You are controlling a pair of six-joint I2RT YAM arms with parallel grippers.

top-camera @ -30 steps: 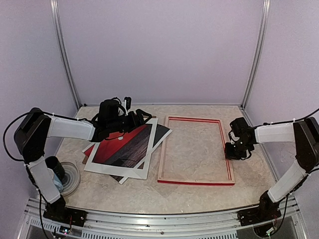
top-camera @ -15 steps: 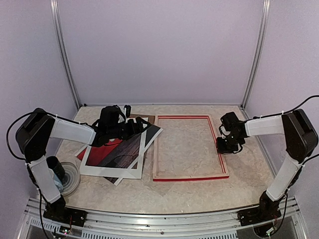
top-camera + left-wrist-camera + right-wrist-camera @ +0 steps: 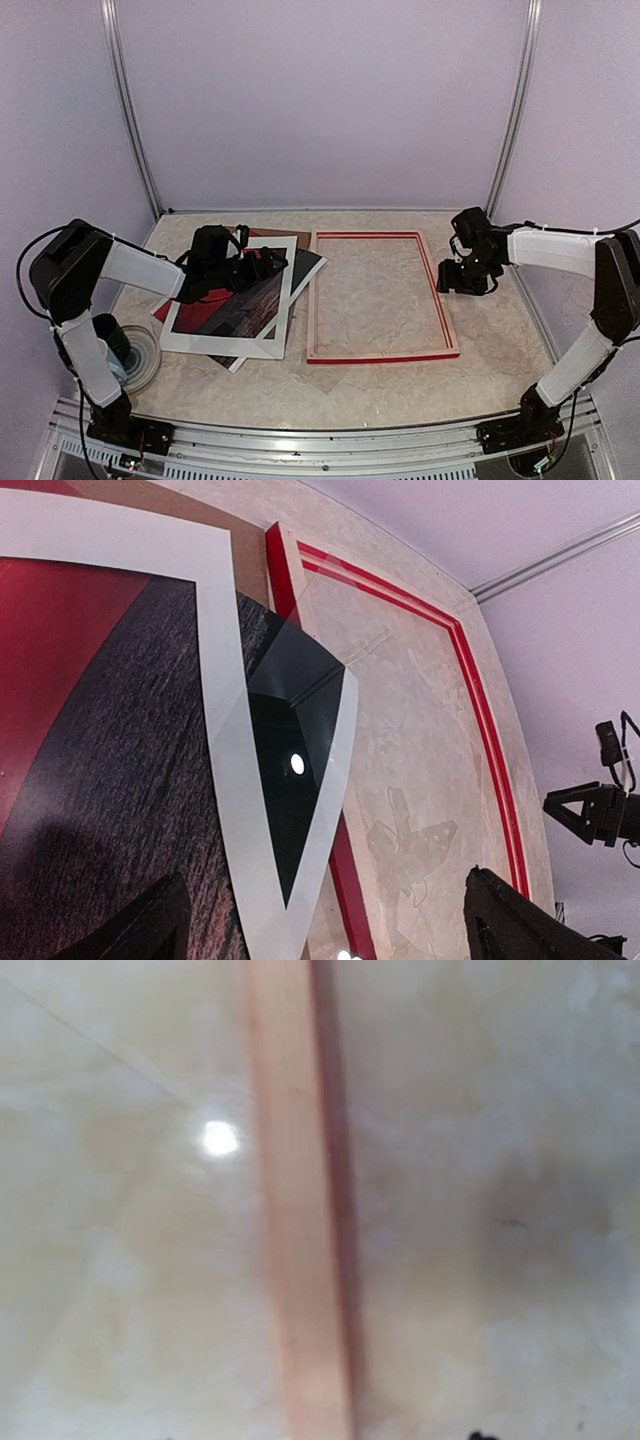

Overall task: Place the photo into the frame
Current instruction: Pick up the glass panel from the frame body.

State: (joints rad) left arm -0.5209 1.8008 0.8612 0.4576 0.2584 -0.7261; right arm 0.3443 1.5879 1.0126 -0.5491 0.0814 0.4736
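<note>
The task had barely begun. The large white-bordered print of a red sky over dark water (image 3: 225,310) lay face up on the left half of the desk (image 3: 400,395). It was wholly outside the thin rectangular frame of red edges and pale wood (image 3: 382,356), with its right edge just beside the frame's left rail. Under the print sat a dark sheet (image 3: 308,266) and a plain brown cardboard board (image 3: 292,237), their corners showing past it.

The left tool (image 3: 268,264) hovered low over the print's upper right part, fingers spread wide and gripping nothing. The frame lay flat mid-desk with only bare surface inside it. The right tool (image 3: 462,280) hung just beside the frame's right rail. Its fingers were apart, and its wrist view showed mostly the blurred pale rail.

By my reckoning, everything was left to do: lift the print, carry it rightward and seat it squarely in the opening.

The desk was a pale, marbled, glossy slab that threw back lamp glare. A clear round roll (image 3: 140,355) sat at its near left corner. Plain lilac walls closed in three sides, with metal posts (image 3: 128,110) in the back corners.
</note>
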